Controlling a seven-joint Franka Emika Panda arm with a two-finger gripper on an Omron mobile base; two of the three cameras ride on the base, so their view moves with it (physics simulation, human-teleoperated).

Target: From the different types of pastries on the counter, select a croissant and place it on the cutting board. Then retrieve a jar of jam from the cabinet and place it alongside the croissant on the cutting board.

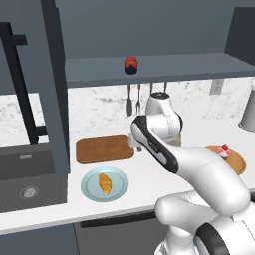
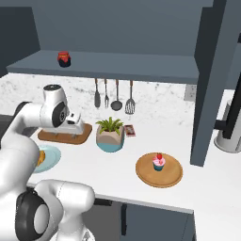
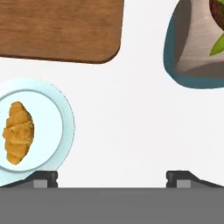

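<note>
Currently the croissant (image 1: 105, 183) sits on the light blue plate (image 1: 88, 190) at the counter's (image 1: 149, 174) front edge, just in front of the bare cutting board (image 1: 104, 149). Gripper (image 3: 112, 176) hangs above the counter between plate and potted plant (image 2: 110, 133), touching nothing; fingertips (image 3: 43, 177) spread wide apart, nothing between them. Jam jar (image 1: 131, 65) stands on the open shelf (image 1: 164, 67) above the hanging utensils (image 2: 113, 96). Pink cupcake (image 2: 159, 162) is on the round wooden tray (image 2: 172, 176), well off to the right. Small card (image 2: 130, 131) beside the plant, too blurry to read, probably a packet.
</note>
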